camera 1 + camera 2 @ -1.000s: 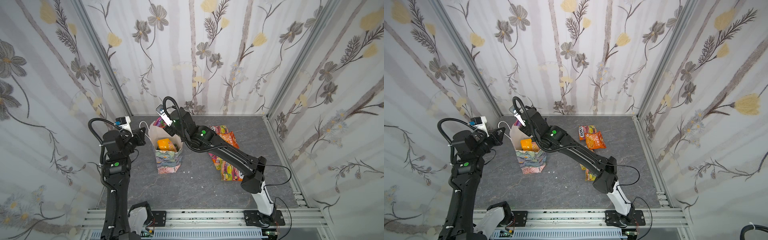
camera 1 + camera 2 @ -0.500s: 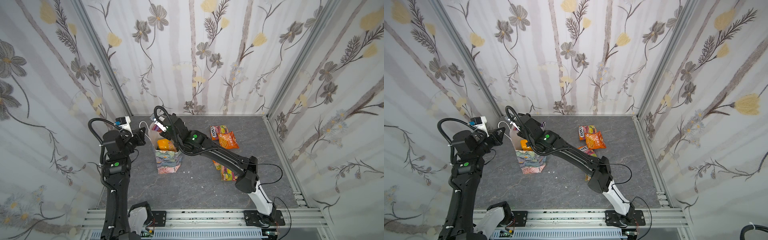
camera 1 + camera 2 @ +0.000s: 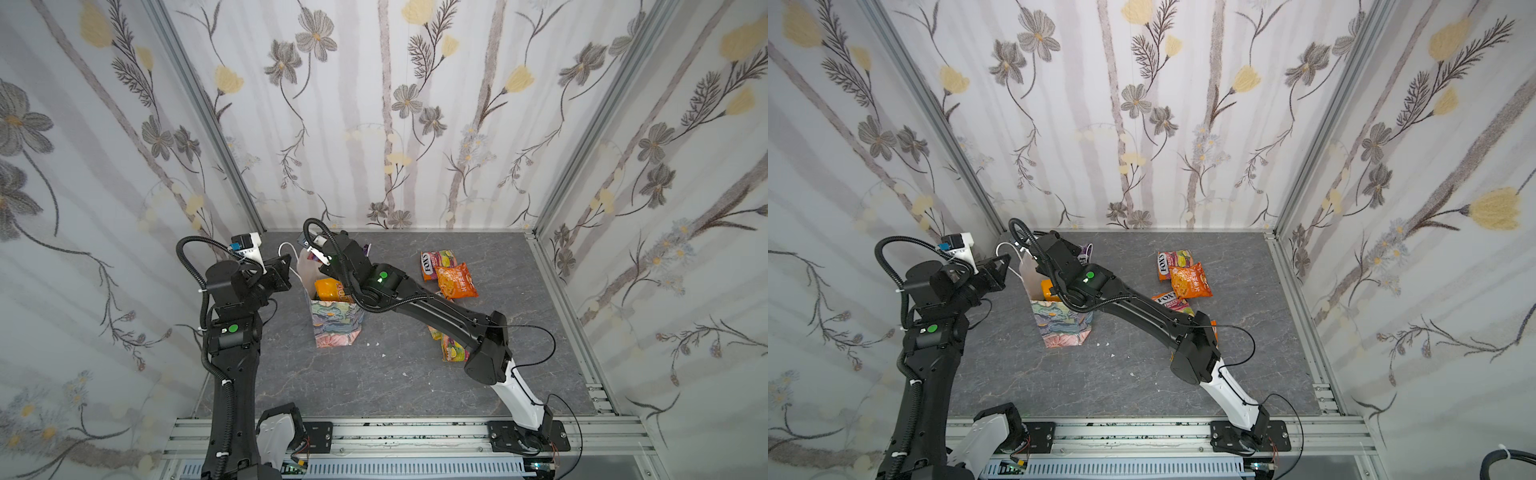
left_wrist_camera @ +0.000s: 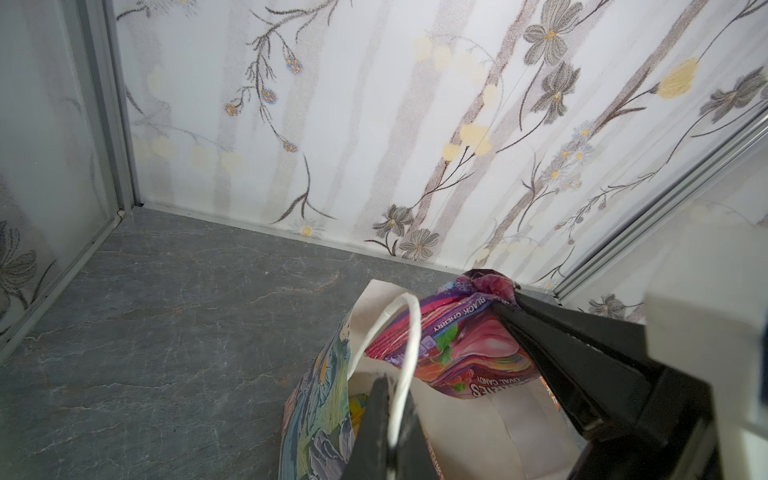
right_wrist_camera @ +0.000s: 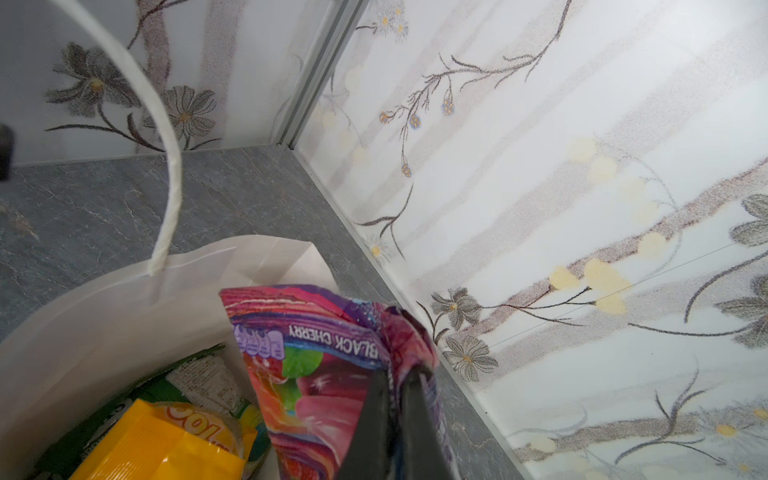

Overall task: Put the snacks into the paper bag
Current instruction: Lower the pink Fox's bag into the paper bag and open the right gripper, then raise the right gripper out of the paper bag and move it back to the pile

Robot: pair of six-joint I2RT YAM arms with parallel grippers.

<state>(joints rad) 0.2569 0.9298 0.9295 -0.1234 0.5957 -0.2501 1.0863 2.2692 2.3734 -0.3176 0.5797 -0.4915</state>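
The counter [image 3: 374, 382] carries the bag [image 3: 334, 328] upright, left of centre, its mouth open. The loose snacks lie well apart on the right: a FOX'S pouch [image 3: 436, 264] touching an orange pouch [image 3: 457, 282], and more part-hidden under the right arm.

The step in hand looks like the drop of the purple pouch [image 5: 316, 374]. The right end effector [image 5: 399, 374] is clamped narrow on one crumpled corner of it, and the pouch hangs at the far right of the mouth, its lower end already inside the white walls. The left end effector [image 4: 392, 415] is closed on the cord [image 4: 409, 332] of the bag's left wall, which holds that wall out.

To do it well, I would lower the pouch straight down, not sideways, because the gripped corner sits close to the far rim and could tip over it. The yellow pack [image 5: 166, 440] stands tall in the near part over a green pack [image 5: 195, 374], so the free room is on the far side; aim there. Let go only when most of the pouch is below the rim. Pull on the cord should stay light: a light paper bag may tilt or slide left.
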